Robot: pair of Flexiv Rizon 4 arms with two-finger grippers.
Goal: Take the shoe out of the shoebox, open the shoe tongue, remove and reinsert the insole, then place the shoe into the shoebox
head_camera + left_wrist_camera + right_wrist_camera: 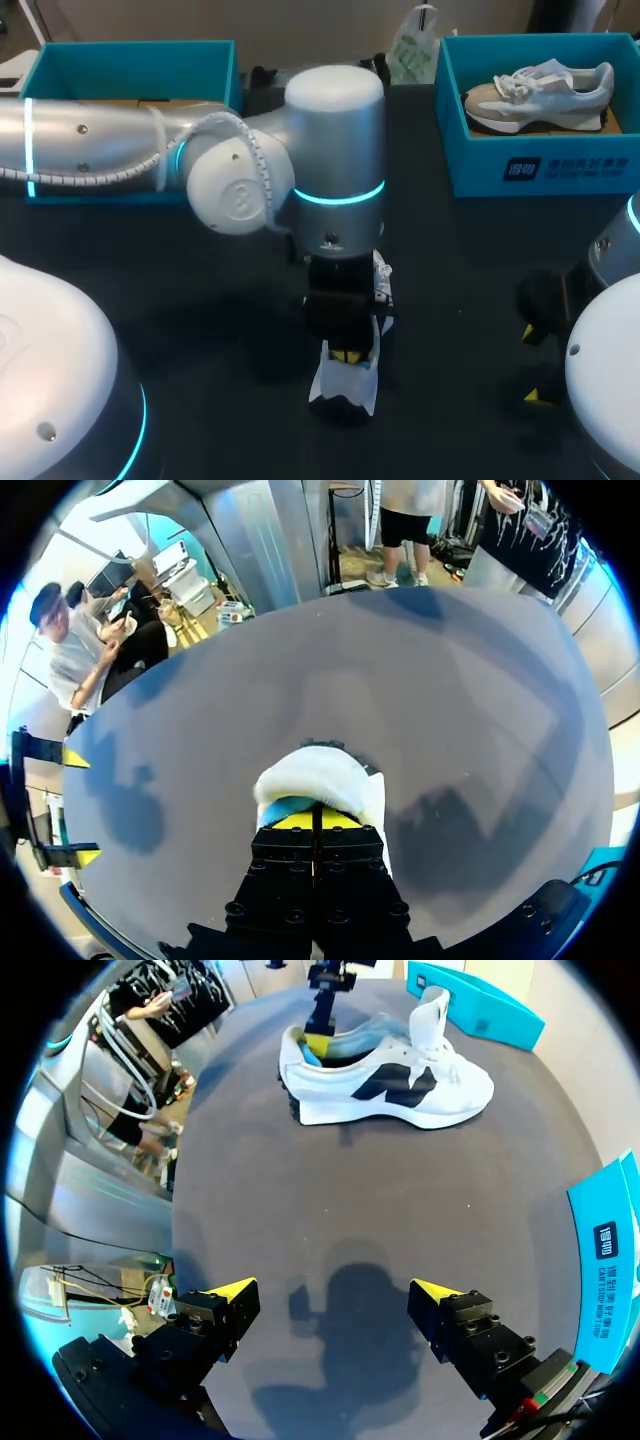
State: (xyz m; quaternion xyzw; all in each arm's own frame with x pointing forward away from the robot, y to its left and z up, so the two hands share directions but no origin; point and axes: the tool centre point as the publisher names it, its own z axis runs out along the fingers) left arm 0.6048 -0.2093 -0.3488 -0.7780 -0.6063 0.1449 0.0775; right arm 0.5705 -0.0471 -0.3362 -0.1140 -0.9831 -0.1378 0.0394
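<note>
At far left, back of the dark table (200, 330): open teal cardboard shoebox (130, 65), half hidden by the left arm. It looks empty, so it is probably where the shoe goes back.

The left arm reaches in to mid-table, wrist pointing down. Left gripper (313, 820): yellow tips pressed together inside the heel opening of the white low-top sneaker with dark side logo (400, 1090). It seems to be pinching the heel end of the thin light-blue insole (365, 1035) (too thin to see between the tips, so that is a judgement).

The sneaker is out of the box, upright on its sole at mid-table. Its white tongue (432, 1005) stands pulled up, which leaves the mouth wide for the insole. The insole's edge shows above the collar, so it sits partly out; coming out or going in, cannot tell. The heel grip makes sense, since that end is clear of the laces.

Back right: second teal cardboard shoebox (540, 165) holding a grey-and-white running shoe (540, 90), not involved.

Right gripper (333, 1295) hovers low over bare table, well apart from the sneaker, fingers wide apart and holding nothing. It is parked out of the way, though it could steady the sneaker if that lifts with the insole.
</note>
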